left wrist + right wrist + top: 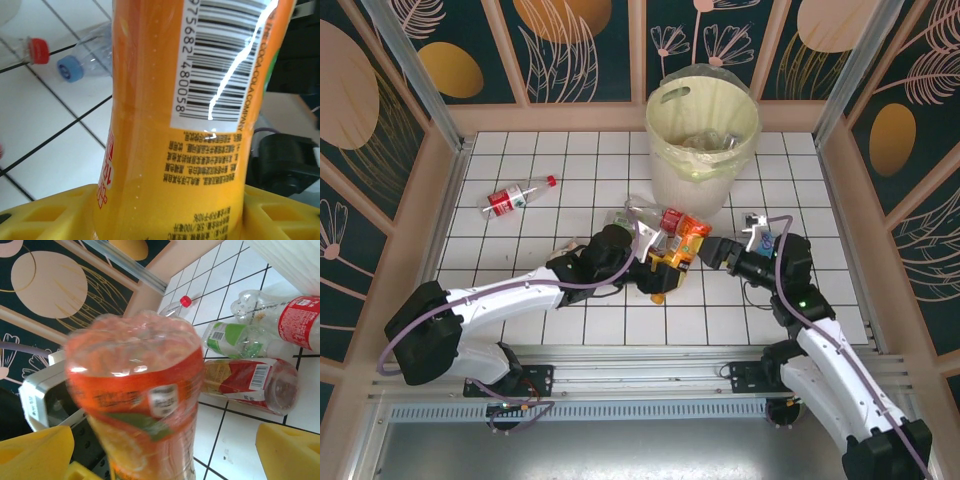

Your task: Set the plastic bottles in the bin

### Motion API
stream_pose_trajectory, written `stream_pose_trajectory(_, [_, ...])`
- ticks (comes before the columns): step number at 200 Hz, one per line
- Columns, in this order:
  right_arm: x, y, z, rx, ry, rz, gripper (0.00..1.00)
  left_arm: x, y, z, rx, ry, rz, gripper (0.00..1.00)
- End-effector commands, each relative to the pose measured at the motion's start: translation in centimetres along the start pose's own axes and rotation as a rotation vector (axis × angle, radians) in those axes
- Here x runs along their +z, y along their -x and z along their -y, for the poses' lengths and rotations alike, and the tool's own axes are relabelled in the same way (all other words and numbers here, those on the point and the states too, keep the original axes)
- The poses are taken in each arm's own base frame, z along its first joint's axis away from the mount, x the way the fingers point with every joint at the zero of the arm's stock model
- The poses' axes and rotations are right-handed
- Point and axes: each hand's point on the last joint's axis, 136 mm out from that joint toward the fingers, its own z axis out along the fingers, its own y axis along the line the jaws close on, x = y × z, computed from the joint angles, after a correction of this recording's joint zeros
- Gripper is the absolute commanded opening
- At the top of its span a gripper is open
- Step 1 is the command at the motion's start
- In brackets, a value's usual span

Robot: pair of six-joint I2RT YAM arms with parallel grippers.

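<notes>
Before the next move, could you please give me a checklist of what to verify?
1. Left pincer shut on the orange bottle: ok.
2. Right pincer open, astride that bottle: ok.
3. Bin upright, mouth unblocked: ok.
4. Way to the bin free of loose bottles: not ok, several lie before it.
5. Orange bottle high enough to clear the bin's rim: cannot tell.

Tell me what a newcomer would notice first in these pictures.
The orange bottle in the middle of the table stands out first. It is clamped in the left gripper, and the open right gripper faces its base. Just behind stands the big white bin with a yellow-green liner. One clear bottle with a red label lies alone at far left.
</notes>
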Motion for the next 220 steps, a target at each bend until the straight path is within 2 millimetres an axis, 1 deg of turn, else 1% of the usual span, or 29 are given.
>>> stream_pose_trajectory(1, [0.6, 0.6, -1.4, -0.040, 0.075, 0.016, 0.93, -0.3, 1.1, 2.3, -0.003, -0.114, 0.044, 0.63])
stream_pose_trajectory(59, [2.4, 0.3, -2.5, -0.071, 0.099, -0.020, 0.84, 0.2, 1.2, 3.2, -0.006, -0.164, 0.048, 0.64])
stream_pose_trajectory(80, [2.7, 0.2, -2.4, -0.075, 0.082, -0.022, 0.73, 0.3, 1.2, 3.3, -0.003, -0.169, 0.047, 0.64])
stream_pose_trajectory(94, [2.7, 0.4, -2.5, -0.079, 0.079, -0.016, 0.63, 0.4, 1.2, 3.2, -0.004, -0.166, 0.047, 0.65])
stream_pose_trajectory(104, [2.7, 0.4, -2.5, -0.084, 0.072, -0.014, 0.59, 0.4, 1.0, 3.1, -0.003, -0.164, 0.045, 0.66])
stream_pose_trajectory(120, [2.5, 0.5, -2.6, -0.098, 0.060, -0.016, 0.56, 0.3, 1.3, 3.0, 0.004, -0.156, 0.067, 0.67])
stream_pose_trajectory(125, [2.4, 0.6, -2.7, -0.105, 0.054, -0.014, 0.55, 0.2, 1.4, 3.1, 0.009, -0.159, 0.079, 0.70])
stream_pose_trajectory(130, [2.2, 0.7, -2.7, -0.114, 0.044, -0.012, 0.54, 0.0, 1.7, 3.1, 0.013, -0.162, 0.094, 0.74])
stream_pose_trajectory(146, [1.7, 1.4, -3.0, -0.144, 0.014, 0.005, 0.53, -0.8, 2.9, 3.9, 0.044, -0.181, 0.152, 0.86])
stream_pose_trajectory(158, [1.3, 1.9, -3.5, -0.166, 0.006, 0.013, 0.53, -1.4, 3.7, 4.5, 0.083, -0.190, 0.200, 0.98])
stream_pose_trajectory(184, [0.5, 3.2, -4.7, -0.215, -0.017, 0.033, 0.53, -2.8, 5.5, 5.1, 0.157, -0.165, 0.279, 0.99])
stream_pose_trajectory(200, [-0.2, 4.7, -5.2, -0.257, -0.070, 0.067, 0.53, -3.6, 6.4, 5.5, 0.195, -0.145, 0.310, 0.98])
stream_pose_trajectory(220, [-1.4, 7.1, -6.2, -0.321, -0.140, 0.133, 0.53, -5.1, 7.6, 5.9, 0.241, -0.112, 0.360, 0.99])
